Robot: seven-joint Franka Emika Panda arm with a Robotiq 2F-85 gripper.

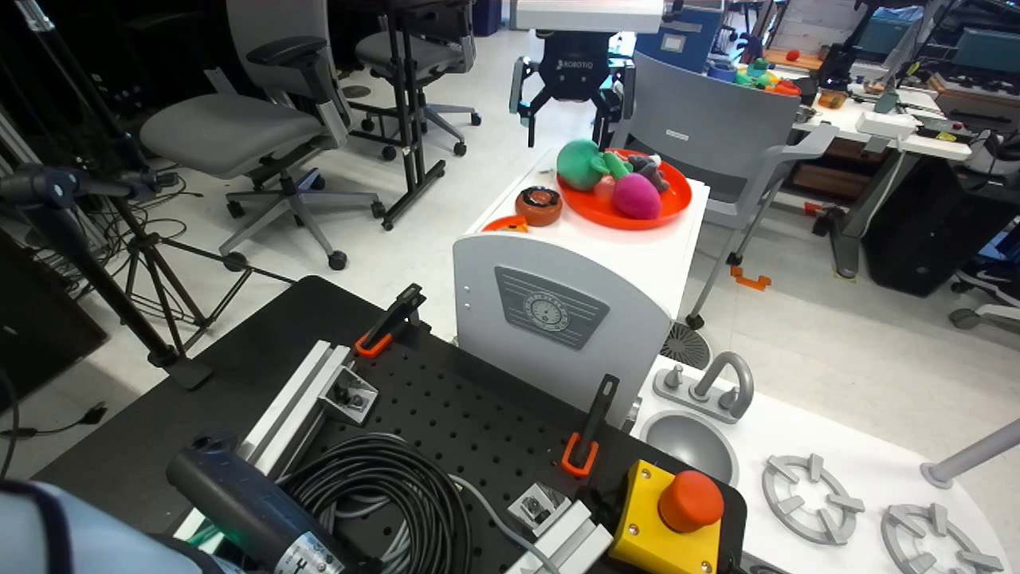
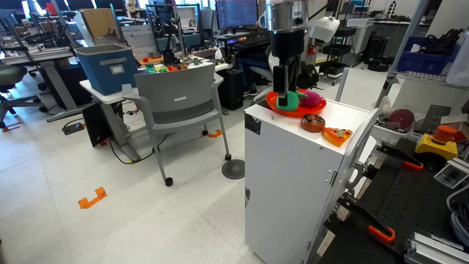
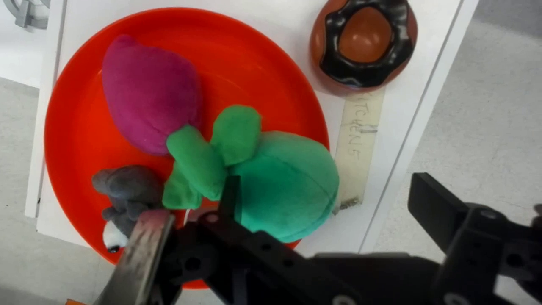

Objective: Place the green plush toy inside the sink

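Your gripper (image 3: 326, 190) hangs above the white worktop (image 1: 629, 249), its black jaws standing wide apart; in the wrist view one fingertip (image 3: 230, 197) overlaps the green plush toy (image 3: 292, 186), though you cannot tell whether it touches; that toy, a soft, seamed teal-green ball, lies on the smooth red plate (image 3: 237, 63), near the worktop edge opposite the arched grey panel (image 1: 526, 351); a bright green stem (image 3: 197, 163) and leaf (image 3: 236, 133) rest against it and reach the magenta ball (image 3: 152, 97). The wrist view also gives you hand lettering on a tape strip (image 3: 358, 140) beside the toy, and plainly the grey-and-white plush animal (image 3: 131, 186) on the plate; your sink (image 1: 692, 446), a round grey basin beside a curved faucet (image 1: 701, 392), shows only in an exterior view, just past the panel's lower corner, with stove rings (image 1: 791, 505) beyond; near the worktop's long edge sits a brown doughnut (image 2: 312, 123) with glossy black icing; the orange wedge (image 2: 336, 136), its spotted top fully shown in an exterior view, lies near the corner by the panel; that panel stands upright between the worktop and the black pegboard (image 1: 494, 414) with its coiled cable (image 1: 442, 494).
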